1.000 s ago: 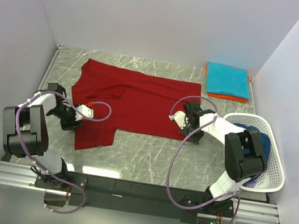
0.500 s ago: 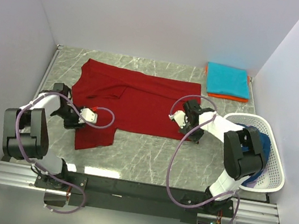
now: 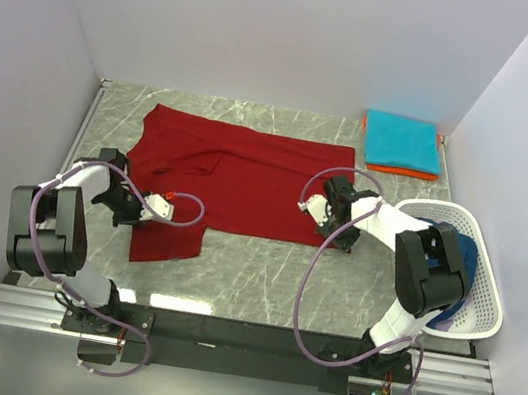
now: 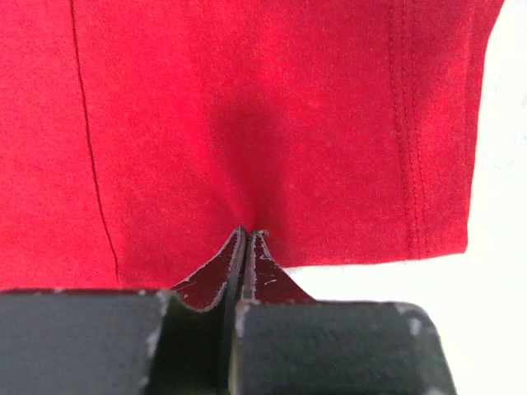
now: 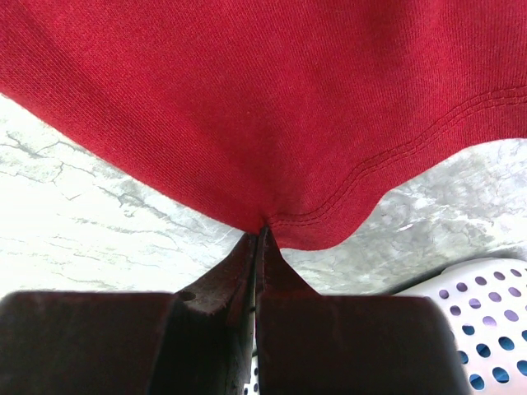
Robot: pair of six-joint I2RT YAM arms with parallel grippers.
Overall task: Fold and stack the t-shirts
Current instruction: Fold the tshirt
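Observation:
A dark red t-shirt lies spread on the marble table, one sleeve hanging toward the front left. My left gripper is shut on its left edge; in the left wrist view the jaws pinch the dark red t-shirt at its hem by the left gripper. My right gripper is shut on the shirt's bottom right corner, and the right wrist view shows the dark red t-shirt gathered into the right gripper. A folded teal t-shirt lies on a folded orange t-shirt at the back right. A navy blue t-shirt sits in the basket.
A white mesh basket stands at the right, close beside the right arm, and its rim shows in the right wrist view as the basket. Grey walls close off the back and both sides. The black rail runs along the near edge.
My left gripper moved a little right onto the shirt's left edge and closed on it. The right gripper stayed shut on its corner.

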